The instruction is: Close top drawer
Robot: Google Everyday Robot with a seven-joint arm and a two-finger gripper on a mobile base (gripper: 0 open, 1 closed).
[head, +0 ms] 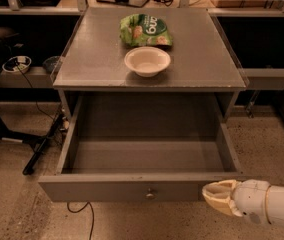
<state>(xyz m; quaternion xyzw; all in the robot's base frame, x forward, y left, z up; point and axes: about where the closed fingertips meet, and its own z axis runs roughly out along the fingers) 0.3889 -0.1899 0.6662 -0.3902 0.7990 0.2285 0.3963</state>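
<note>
Camera view: the top drawer (107, 189) is seen pulled out; the gripper (212, 194), fingers pressed together (nothing held), is poised at its front's right end. A steady inward push is judged necessary next.

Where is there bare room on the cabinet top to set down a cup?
The cabinet top is bare left of the white bowl and green snack bag, and right of them. The middle is crowded. The gripper sits at the top drawer front, right end.
</note>
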